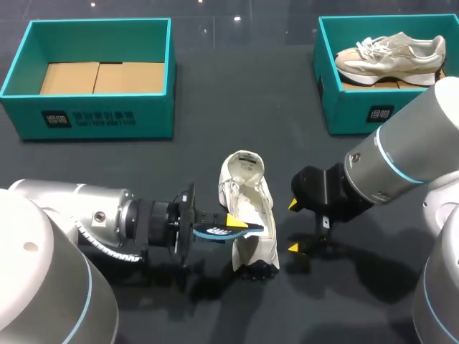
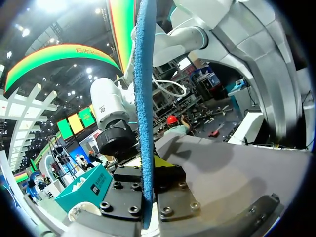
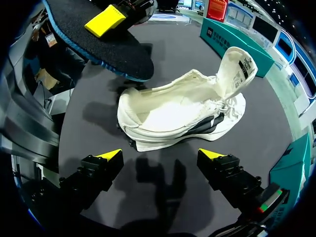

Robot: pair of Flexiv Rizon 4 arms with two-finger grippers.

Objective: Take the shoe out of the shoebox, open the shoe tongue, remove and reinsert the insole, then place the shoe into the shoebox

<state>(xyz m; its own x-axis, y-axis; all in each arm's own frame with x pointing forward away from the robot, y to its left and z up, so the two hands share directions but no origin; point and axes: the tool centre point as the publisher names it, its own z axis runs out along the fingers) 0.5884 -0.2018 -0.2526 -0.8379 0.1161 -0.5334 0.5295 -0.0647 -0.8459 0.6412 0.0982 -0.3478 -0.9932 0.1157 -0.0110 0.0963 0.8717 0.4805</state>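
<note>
A white shoe [image 1: 249, 213] lies on the dark table between my two grippers, tongue pulled up toward the far side; in the right wrist view the shoe [image 3: 182, 111] rests ahead of the open fingers. My left gripper [image 1: 228, 223] is shut on the blue-edged insole [image 1: 224, 229], held just above the shoe's left side. Seen from the left wrist, the insole [image 2: 144, 113] stands edge-on between the pads. The insole [image 3: 103, 42] hovers over the shoe's heel end. My right gripper [image 1: 294, 226] stands open to the right of the shoe, touching nothing; its own view shows the gripper [image 3: 163, 155] wide apart.
A teal shoebox [image 1: 90, 77] with a cardboard insert sits at the back left. Another teal shoebox [image 1: 358, 100] at the back right holds a beige sneaker [image 1: 391, 57].
</note>
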